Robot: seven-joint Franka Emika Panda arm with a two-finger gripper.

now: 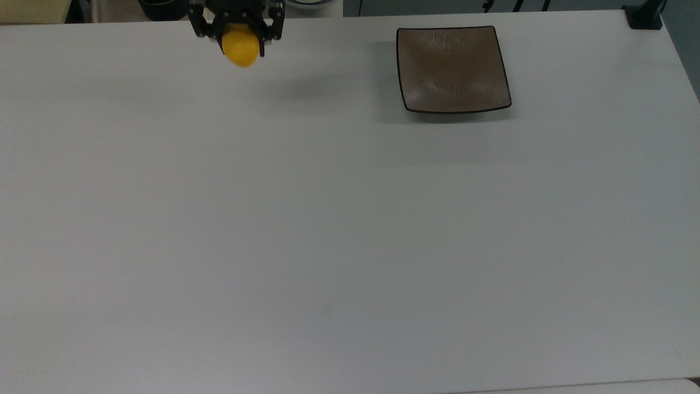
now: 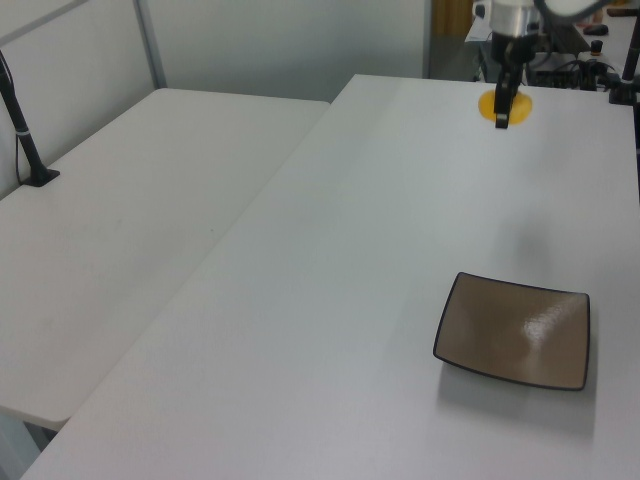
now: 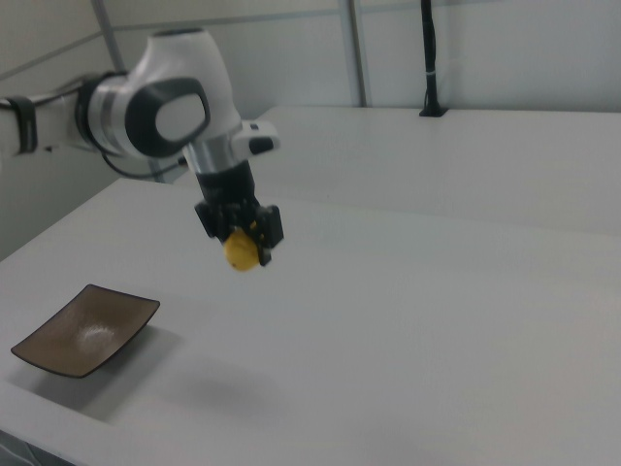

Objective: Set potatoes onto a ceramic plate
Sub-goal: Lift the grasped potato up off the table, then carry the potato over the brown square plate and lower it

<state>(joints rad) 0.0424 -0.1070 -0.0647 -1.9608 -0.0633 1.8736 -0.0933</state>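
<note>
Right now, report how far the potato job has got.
Done: the gripper is shut on the potato and holds it well clear of the table. In hand: carrying it in the air. Left: bring it over the ceramic plate, which sits bare to the top view's right, and set it down.

A wide white table (image 1: 328, 230) lies almost bare, leaving open room across nearly all of its surface. The only thing resting on it is a square brown plate (image 1: 453, 68) near the far edge, toward the top view's right. The gripper (image 1: 236, 26) hangs well above the table with its fingers closed on a yellow potato (image 1: 240, 48), toward the top view's left of the plate and well apart from it. Between potato and plate the table is open, with nothing standing in the way. A black post (image 3: 428, 58) stands on a second table (image 2: 120, 260) alongside, far from the plate.
</note>
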